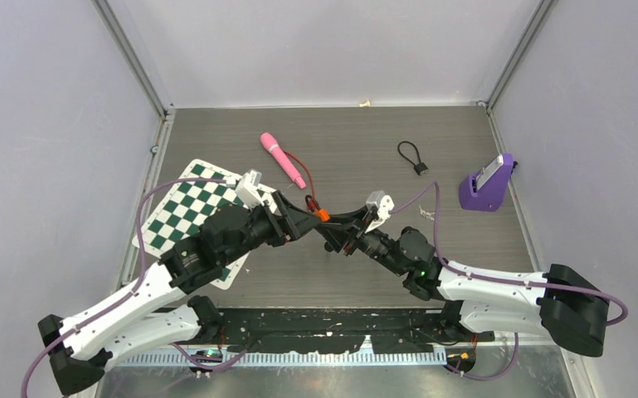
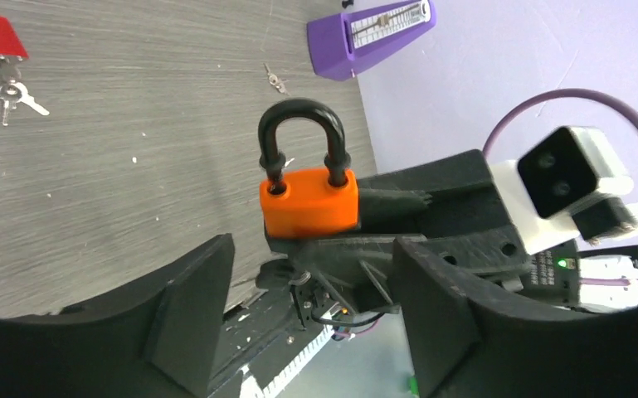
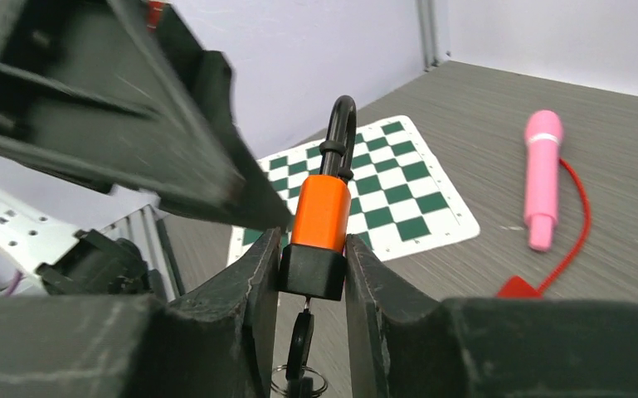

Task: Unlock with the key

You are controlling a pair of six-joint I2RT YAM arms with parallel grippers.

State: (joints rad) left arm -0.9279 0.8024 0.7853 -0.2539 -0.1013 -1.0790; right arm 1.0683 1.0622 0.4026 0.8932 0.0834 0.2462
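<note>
Right claw (image 3: 314,274): pinching orange padlock (image 3: 322,211) by base, on its side above counter (image 1: 365,141), so key (image 3: 300,342) sticks out free from keyhole towards robot. Left claw (image 2: 311,249): spread either side of padlock, untouching, free to turn key.

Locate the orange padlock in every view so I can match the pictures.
Top external: orange padlock at the centre.
Left wrist: at the centre, shackle uppermost.
Right wrist: at the centre, clamped in the right gripper.
Shared landmark: that right gripper, holding the lock's base in all three views.
</note>
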